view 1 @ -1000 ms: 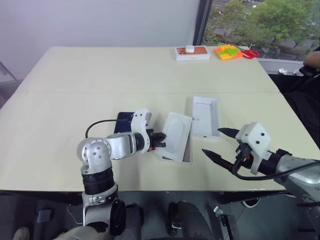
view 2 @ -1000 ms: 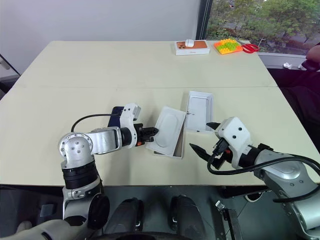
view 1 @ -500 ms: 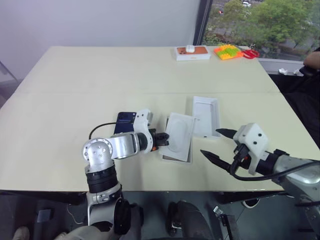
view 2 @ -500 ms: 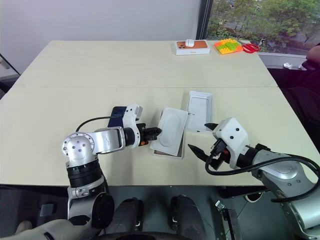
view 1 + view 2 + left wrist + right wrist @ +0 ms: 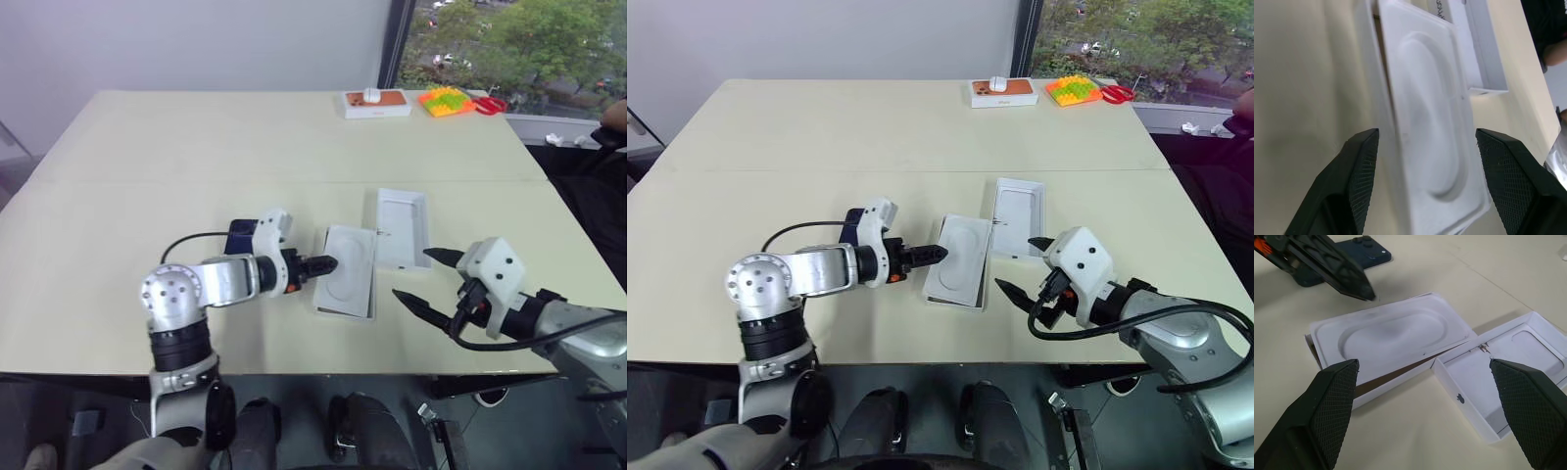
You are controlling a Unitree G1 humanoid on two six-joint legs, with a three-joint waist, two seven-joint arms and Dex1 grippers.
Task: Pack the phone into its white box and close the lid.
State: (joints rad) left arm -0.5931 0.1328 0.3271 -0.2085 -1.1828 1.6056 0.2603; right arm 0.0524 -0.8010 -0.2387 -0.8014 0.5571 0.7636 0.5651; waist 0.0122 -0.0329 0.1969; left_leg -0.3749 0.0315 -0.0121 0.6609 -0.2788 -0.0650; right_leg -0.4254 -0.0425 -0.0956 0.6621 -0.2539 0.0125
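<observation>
White recessed insert [image 5: 349, 268] askew on the white box [image 5: 1371, 392], both grippers [image 5: 326, 262] [image 5: 421, 279] spread apart, empty.

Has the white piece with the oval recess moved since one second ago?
Yes. The recessed white piece was tilted up over the white box; now it lies flatter and sits closer to the lid.

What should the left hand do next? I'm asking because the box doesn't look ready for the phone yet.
Probably draw the open left hand back from the white insert with the oval recess and leave it on the box. It lies askew on top of the white box, covering the floor, while the phone waits on the table behind that hand and the lid lies open beside the box.
</observation>
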